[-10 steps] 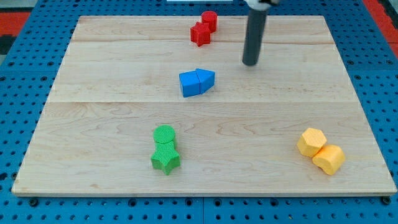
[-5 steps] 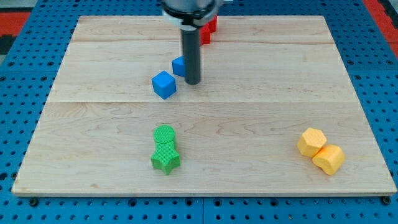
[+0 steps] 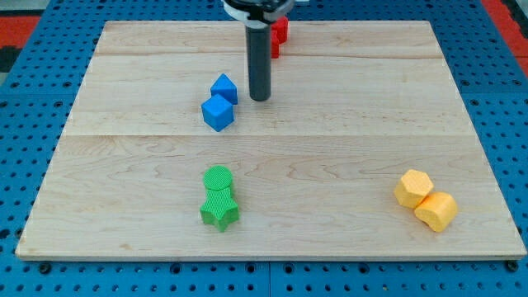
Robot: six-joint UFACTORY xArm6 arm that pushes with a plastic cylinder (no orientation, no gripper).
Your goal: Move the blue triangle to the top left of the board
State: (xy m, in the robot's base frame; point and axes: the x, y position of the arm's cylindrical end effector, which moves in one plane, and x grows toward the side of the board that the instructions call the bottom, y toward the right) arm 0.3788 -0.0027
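The blue triangle (image 3: 223, 87) lies left of the board's middle, in the upper half. A blue cube (image 3: 218, 113) sits just below it, touching or nearly touching. My tip (image 3: 260, 98) stands on the board a short way to the right of the blue triangle, with a small gap between them. The dark rod rises from there to the view's top.
Red blocks (image 3: 279, 33) sit at the top centre, partly hidden behind the rod. A green cylinder (image 3: 218, 179) and a green star (image 3: 219, 210) stand together at bottom centre-left. Two yellow blocks (image 3: 425, 199) lie at the bottom right. The wooden board (image 3: 124, 99) lies on a blue pegboard.
My tip swept left from the upper right and pushed both blue blocks left. The triangle has parted from the cube's right side and now sits above it. The tip has since backed slightly right.
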